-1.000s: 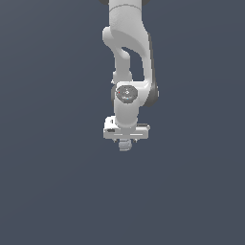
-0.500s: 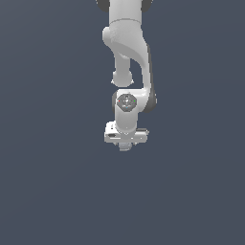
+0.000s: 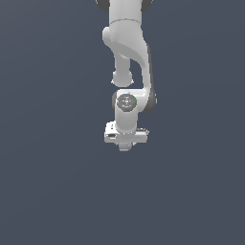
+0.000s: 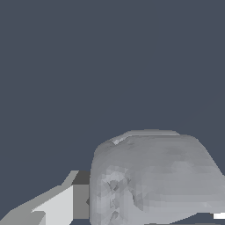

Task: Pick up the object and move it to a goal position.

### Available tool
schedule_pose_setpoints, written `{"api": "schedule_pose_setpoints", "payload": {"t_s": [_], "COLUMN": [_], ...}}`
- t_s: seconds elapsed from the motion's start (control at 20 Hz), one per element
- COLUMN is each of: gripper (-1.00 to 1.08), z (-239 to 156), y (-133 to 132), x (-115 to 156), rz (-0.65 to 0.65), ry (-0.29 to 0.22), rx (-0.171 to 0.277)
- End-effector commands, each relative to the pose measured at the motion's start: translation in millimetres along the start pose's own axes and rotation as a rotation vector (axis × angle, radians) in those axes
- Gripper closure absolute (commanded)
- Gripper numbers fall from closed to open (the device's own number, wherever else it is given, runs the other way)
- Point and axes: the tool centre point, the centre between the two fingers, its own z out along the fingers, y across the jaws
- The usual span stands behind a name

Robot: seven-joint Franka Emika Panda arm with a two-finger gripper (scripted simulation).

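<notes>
The white arm hangs down the middle of the exterior view, and my gripper points downward. Its fingers are close together under the flat white hand, with a small pale grey lump, the object, between them. In the wrist view the object fills the space between the fingers as a rounded grey block. One white finger presses against its side, and a sliver of the other shows at the far edge. My gripper is shut on the object. No goal marker shows.
Only a uniform dark grey-blue background surrounds the arm in both views. No table edge, obstacle or other object shows.
The wrist has turned so the hand sits more level and squarer to the camera, shifting slightly down in the exterior view. The object stays between the fingers.
</notes>
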Motion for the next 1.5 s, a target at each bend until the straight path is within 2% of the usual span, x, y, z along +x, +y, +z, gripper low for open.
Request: {"api": "schedule_pose_setpoints", "payload": {"t_s": [0.0, 0.5, 1.45], "gripper": [1.08, 1.08, 1.08], "z": [0, -17, -92], "y": [0, -21, -116], "x": [0, 17, 96], "rz": [0.0, 0.0, 0.0], "ry": [0.0, 0.0, -0.001], "rx": [0.0, 0.0, 0.0]}}
